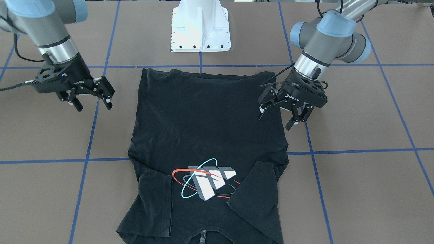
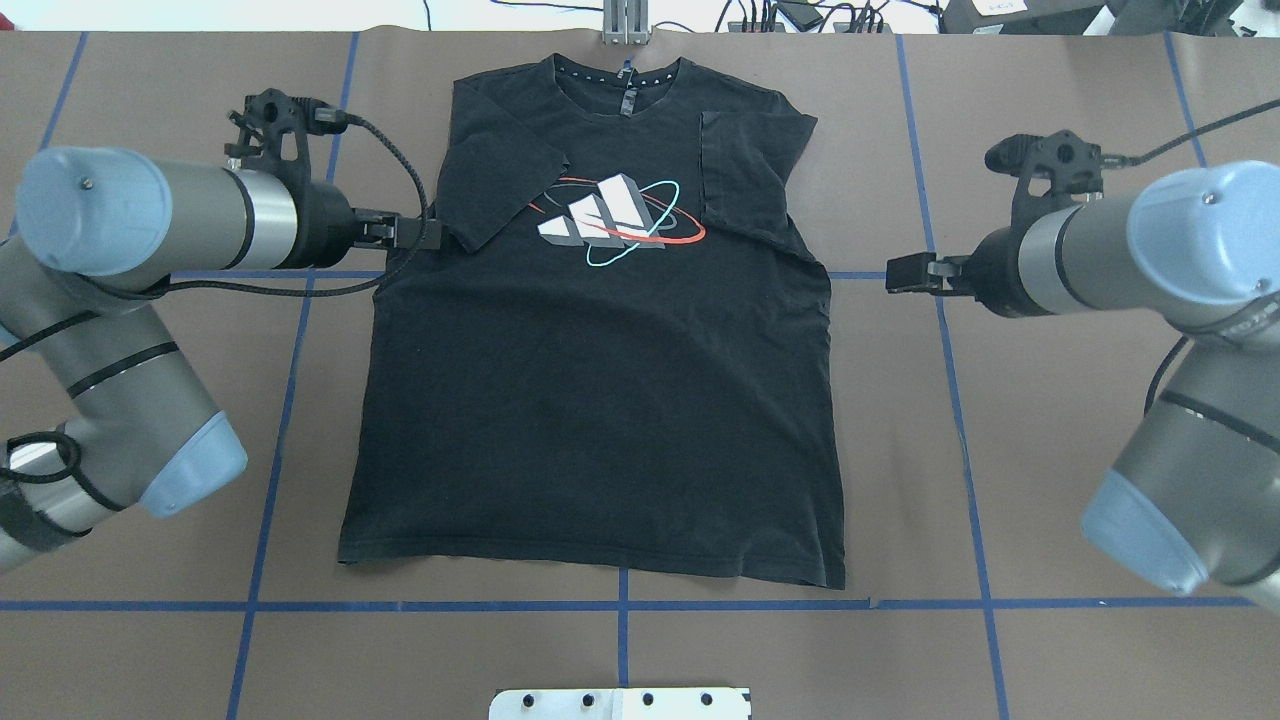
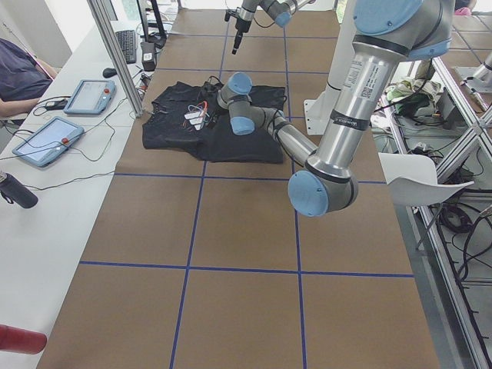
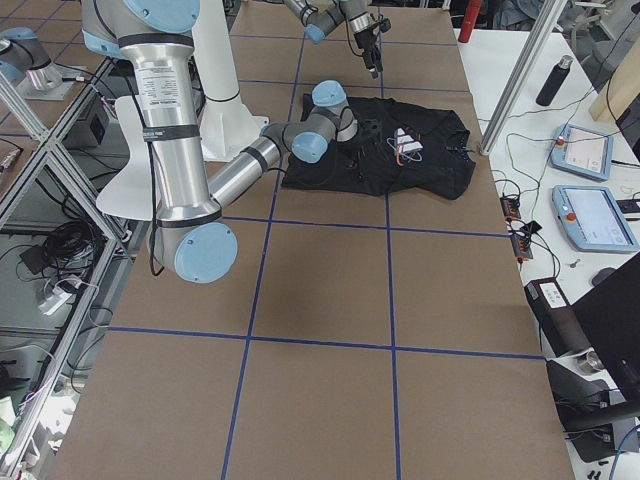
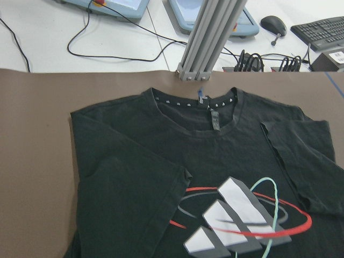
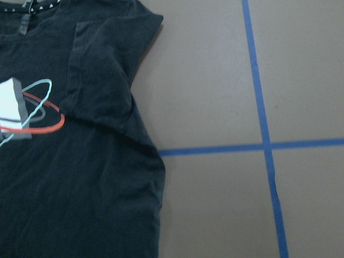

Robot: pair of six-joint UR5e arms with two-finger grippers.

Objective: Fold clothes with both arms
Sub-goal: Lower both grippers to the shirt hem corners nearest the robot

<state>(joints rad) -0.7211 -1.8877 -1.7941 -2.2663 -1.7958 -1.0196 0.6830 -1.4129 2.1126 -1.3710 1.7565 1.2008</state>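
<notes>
Since the T-shirt (image 2: 600, 400) is thin, limp cotton, it will sag and crease wherever it is unsupported, so I judge it wants pinching at matching points on both side edges and lifting evenly. It lies flat and print-up in the middle of the tabletop (image 2: 920, 450), collar (image 2: 620, 75) away from the robot, both sleeves (image 2: 500, 190) turned in over the chest. The left hand (image 1: 277, 117) hangs with jaws spread at the shirt's edge below the sleeve; it is well above the cloth. The right hand (image 1: 94, 104), jaws also apart and holding nothing, hovers beside the opposite edge, clear of the fabric. A shallow pinch could catch only one layer.
</notes>
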